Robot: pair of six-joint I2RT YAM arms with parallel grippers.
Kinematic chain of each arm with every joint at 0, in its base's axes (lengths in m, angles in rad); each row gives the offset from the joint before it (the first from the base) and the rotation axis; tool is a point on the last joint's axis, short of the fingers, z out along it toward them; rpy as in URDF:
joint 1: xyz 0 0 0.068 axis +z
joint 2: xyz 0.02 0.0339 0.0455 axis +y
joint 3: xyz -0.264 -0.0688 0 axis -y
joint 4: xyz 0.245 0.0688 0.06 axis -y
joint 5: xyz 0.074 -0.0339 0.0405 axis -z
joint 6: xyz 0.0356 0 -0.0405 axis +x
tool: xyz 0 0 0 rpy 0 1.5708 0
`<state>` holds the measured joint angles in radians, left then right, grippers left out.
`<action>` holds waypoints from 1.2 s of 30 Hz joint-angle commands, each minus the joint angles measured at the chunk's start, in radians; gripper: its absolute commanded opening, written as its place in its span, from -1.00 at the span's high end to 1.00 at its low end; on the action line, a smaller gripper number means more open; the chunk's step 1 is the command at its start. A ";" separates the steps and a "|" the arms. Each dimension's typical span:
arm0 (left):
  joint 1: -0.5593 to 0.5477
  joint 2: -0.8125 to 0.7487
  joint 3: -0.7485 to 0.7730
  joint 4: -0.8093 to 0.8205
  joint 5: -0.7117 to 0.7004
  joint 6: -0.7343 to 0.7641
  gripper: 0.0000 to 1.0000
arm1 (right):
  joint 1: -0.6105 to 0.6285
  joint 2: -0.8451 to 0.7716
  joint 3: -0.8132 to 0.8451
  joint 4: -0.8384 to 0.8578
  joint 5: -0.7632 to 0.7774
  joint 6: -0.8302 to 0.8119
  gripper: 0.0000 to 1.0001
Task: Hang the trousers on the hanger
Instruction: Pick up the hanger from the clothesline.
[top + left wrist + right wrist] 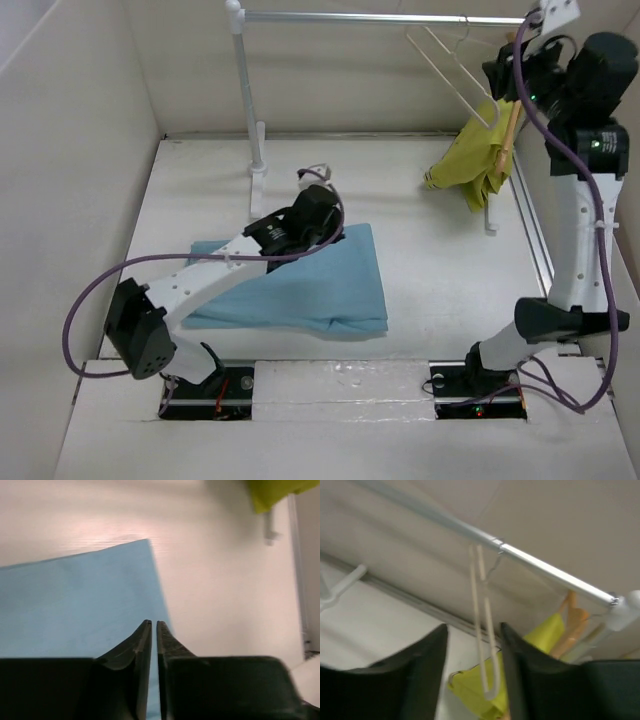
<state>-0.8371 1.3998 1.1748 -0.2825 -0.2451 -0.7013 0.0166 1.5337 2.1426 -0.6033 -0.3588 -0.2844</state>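
The light blue trousers (320,290) lie folded flat on the table, and they also show in the left wrist view (75,600). My left gripper (338,232) is shut just over their far right edge, and I see nothing between its fingers (145,645). The cream-white hanger (450,65) hangs by its hook on the metal rail (400,17). My right gripper (500,75) is raised beside it. In the right wrist view the gripper (474,627) is open, with the hanger's thin rods (476,620) between its two fingers; I cannot tell if they touch.
A yellow-green garment (478,165) hangs on a tan wooden hanger (508,130) at the rail's right end. The rack's white post (250,100) stands at the back, left of centre. White walls close in the table on the left, back and right.
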 commanded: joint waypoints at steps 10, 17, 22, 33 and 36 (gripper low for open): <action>-0.033 0.042 -0.021 0.085 0.124 0.056 0.59 | -0.193 0.305 0.303 -0.227 -0.239 -0.144 -0.52; -0.033 0.036 -0.070 0.088 0.148 0.037 0.59 | -0.265 0.381 0.294 -0.193 -0.451 -0.101 -0.40; -0.033 0.034 -0.075 0.083 0.138 0.037 0.59 | -0.247 0.321 0.142 -0.115 -0.436 -0.090 0.05; -0.033 0.056 0.012 0.034 0.156 0.062 -0.16 | -0.101 0.195 0.089 0.007 -0.185 -0.067 1.00; -0.033 0.039 0.054 0.022 0.156 0.075 -0.21 | -0.070 0.134 0.057 0.040 -0.066 -0.055 1.00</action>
<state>-0.8730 1.4616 1.1549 -0.2554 -0.0967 -0.6510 -0.0807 1.7752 2.2066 -0.7006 -0.5556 -0.3573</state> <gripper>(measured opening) 0.602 0.115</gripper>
